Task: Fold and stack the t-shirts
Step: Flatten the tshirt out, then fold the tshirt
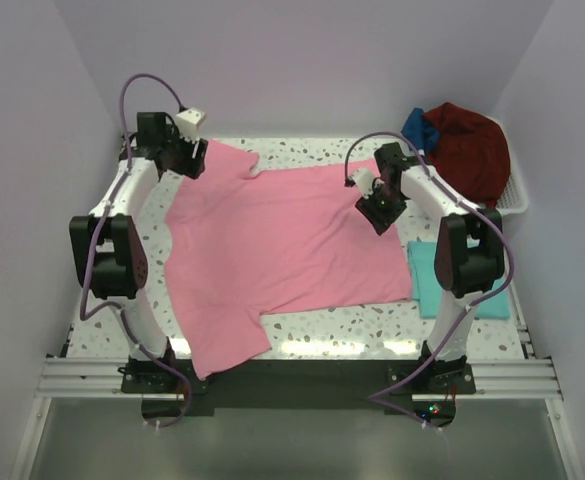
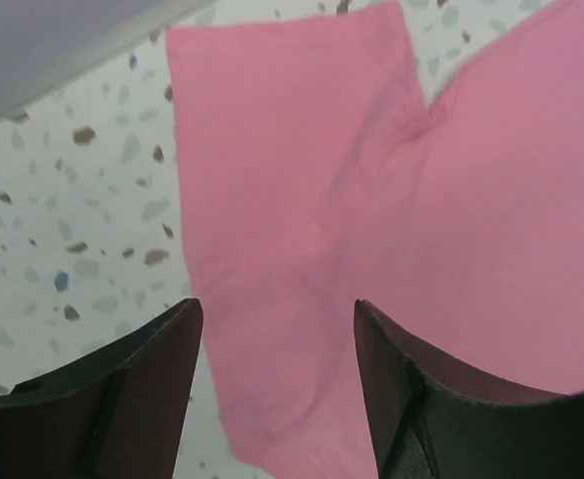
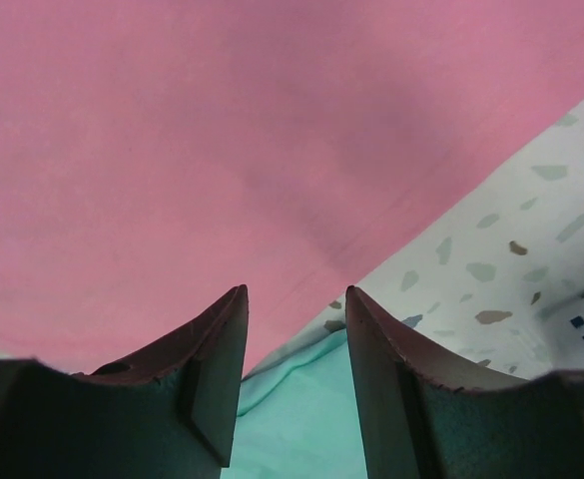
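**Pink shirt flat, first fold not yet begun**

Top view: the plain pink cloth t-shirt lies spread on the speckled terrazzo table, with a folded teal cloth shirt just beside its hem.

Left wrist: the left gripper hangs parted and empty over the far sleeve.

Right wrist: the right gripper is likewise parted and empty above the pink edge.

Spreading looks done. Folding likely calls for pinching the sleeve and the hem corner.

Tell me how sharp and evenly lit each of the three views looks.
Top external: even, soft light, little shadow, pink t-shirt crisp. Left wrist: the cloth is mildly soft, the left fingers dark and blurred up close. Right wrist: right fingers dim, teal t-shirt behind them out of focus.
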Available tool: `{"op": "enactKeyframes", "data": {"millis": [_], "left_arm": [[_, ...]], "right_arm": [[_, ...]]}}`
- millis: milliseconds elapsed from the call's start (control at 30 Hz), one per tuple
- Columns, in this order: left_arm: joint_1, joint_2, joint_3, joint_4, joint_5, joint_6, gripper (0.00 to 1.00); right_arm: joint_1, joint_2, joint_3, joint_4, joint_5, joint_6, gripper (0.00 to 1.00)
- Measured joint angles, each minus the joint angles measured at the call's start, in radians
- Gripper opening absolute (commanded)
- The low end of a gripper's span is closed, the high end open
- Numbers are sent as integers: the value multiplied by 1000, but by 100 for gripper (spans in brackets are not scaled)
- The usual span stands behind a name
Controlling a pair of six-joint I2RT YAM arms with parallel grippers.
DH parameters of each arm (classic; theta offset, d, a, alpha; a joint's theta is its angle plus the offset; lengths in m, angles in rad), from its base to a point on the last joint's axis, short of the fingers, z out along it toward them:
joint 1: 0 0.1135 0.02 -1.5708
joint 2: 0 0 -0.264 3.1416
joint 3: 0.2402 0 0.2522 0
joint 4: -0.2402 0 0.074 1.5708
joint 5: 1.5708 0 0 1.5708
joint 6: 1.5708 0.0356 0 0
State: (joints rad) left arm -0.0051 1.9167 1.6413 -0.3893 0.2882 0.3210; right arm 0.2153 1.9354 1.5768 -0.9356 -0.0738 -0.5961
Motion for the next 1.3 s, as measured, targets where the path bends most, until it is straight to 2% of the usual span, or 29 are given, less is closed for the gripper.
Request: {"op": "enactKeyframes", "data": {"millis": [100,200,433,633,733,867,933,1000,1067,1167,1300], "left_arm": [[37,-27,-90,-53,0,1,67],[42,12,-145,-119,-10,3,67],[45,169,-125,-172,-70,3,66],[50,345,138,-193,-113,3,66],[53,436,286,-211,-114,4,66],[53,575,526,-243,-125,15,70],[53,612,590,-245,-129,23,73],[56,601,574,-235,-108,38,76],[62,545,491,-213,-57,45,80],[69,388,321,-226,50,71,81],[71,142,204,-271,196,144,81]], "right_arm": [[0,0,-56,0,0,-8,47],[0,0,-104,0,0,-10,47],[0,2,-162,15,0,-8,47],[2,71,-158,31,10,16,48],[5,111,-90,16,2,49,49],[9,180,34,13,-29,92,50],[11,188,75,6,-53,102,53],[13,175,96,-11,-77,100,54],[14,142,96,-34,-96,89,55],[15,24,47,-68,-109,34,54],[16,-186,-60,-121,-109,-74,52]]}}
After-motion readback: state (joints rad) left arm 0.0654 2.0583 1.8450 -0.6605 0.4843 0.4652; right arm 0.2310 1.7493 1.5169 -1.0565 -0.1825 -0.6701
